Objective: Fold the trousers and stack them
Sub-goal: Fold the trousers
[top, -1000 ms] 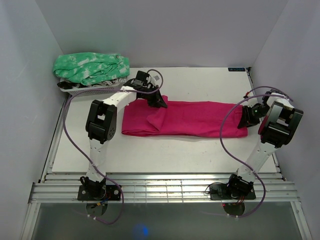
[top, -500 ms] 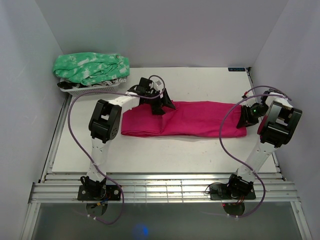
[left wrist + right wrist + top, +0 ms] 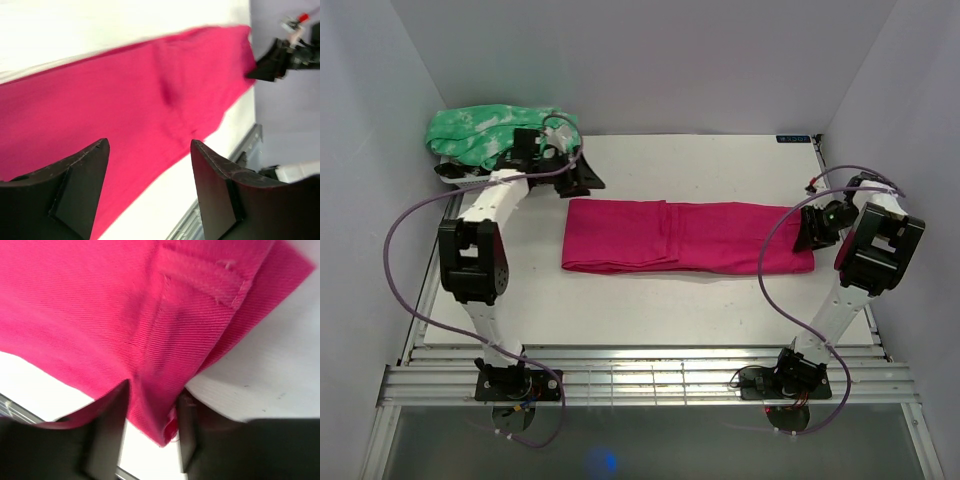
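1. The pink trousers (image 3: 685,237) lie flat in one long strip across the middle of the white table (image 3: 650,310).
2. My right pincer (image 3: 810,232) sits at their right end. It is opening at the edge of the pink cloth.
3. My left pincer (image 3: 586,180) is at the back left, near the green and white clothes (image 3: 490,135).
4. Its fingers (image 3: 75,185) are wide apart and hold nothing. It is off the trousers, just past their back left corner.
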`<move>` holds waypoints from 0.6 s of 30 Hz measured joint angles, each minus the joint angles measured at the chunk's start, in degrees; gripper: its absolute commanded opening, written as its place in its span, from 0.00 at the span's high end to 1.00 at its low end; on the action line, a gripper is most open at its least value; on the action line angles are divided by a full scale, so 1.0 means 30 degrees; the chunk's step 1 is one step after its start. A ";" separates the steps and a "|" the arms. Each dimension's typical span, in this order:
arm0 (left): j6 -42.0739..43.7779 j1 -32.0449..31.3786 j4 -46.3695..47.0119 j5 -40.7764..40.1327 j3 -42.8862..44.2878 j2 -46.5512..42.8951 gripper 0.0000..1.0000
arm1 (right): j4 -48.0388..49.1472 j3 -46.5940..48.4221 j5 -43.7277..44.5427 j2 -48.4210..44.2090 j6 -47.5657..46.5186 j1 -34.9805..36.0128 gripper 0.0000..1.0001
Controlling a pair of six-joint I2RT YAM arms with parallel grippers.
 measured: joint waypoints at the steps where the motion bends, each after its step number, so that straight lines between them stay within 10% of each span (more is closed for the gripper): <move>1: 0.0532 0.0838 -0.0364 0.0175 -0.0248 -0.0219 0.25 | -0.0233 0.0466 -0.0124 0.0000 -0.0015 0.0000 0.46; 10: 0.4845 0.7949 -0.3730 0.1056 -0.4597 -0.0539 0.21 | -0.1377 0.3898 -0.0699 -0.0401 -0.0022 -0.0073 0.32; 18: 0.7155 0.8247 -0.3920 0.3636 -0.6018 0.0248 0.23 | -0.2127 0.3854 -0.2696 -0.0379 0.0335 -0.0277 0.56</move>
